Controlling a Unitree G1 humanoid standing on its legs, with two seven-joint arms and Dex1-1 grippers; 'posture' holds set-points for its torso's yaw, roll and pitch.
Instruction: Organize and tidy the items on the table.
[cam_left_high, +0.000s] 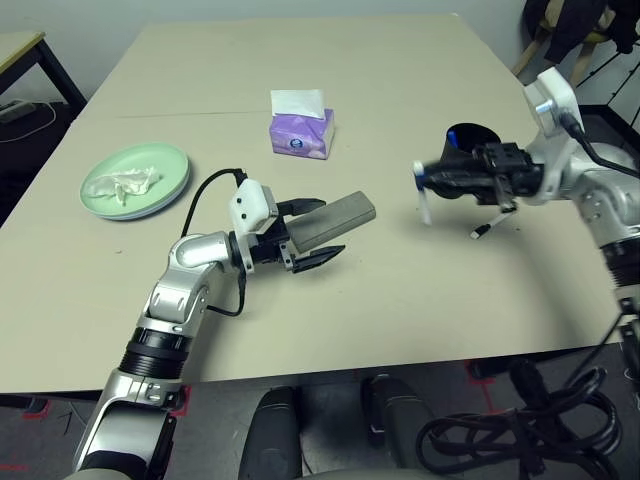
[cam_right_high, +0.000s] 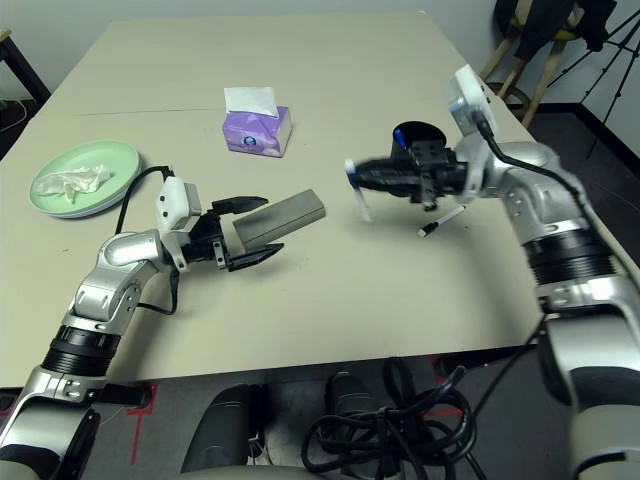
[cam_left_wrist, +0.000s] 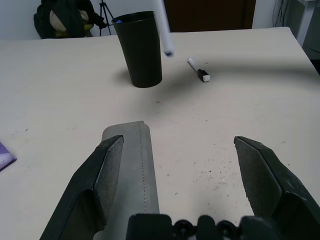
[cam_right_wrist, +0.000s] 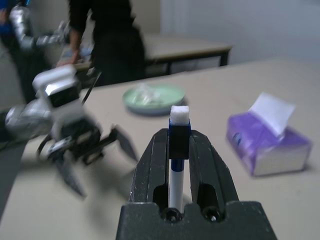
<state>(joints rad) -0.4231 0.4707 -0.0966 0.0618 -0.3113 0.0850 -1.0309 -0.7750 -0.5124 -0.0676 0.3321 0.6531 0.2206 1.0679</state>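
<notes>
Left eye view gives me the whole table (cam_left_high: 330, 330), and I go from the big things down to the small ones. I count one table, two arms, one plate (cam_left_high: 136, 180), one tissue box (cam_left_high: 301, 133), one case (cam_left_high: 331, 220), one cup (cam_left_high: 470, 138), one crumpled tissue (cam_left_high: 122, 184) and three pens.

The plate is pale green and lies near the left edge with the tissue on it. The tissue box stands in the far middle. The cup stands at the right, and one pen (cam_left_high: 484, 229) lies on the table just in front of it.

My left claw (cam_left_high: 305, 232) is wide open, and the grey case lies between its fingers, next to one of them; I cannot tell if it touches. My right claw (cam_right_wrist: 179, 150) is closed tight on another pen (cam_right_wrist: 178, 150), held above the table near the cup.

I think the risk is at the right. The pen is gripped near one end, so it may turn in the claw and miss the cup mouth, or knock the cup over. At the left, if the claw closes off centre, the case may slide away.
</notes>
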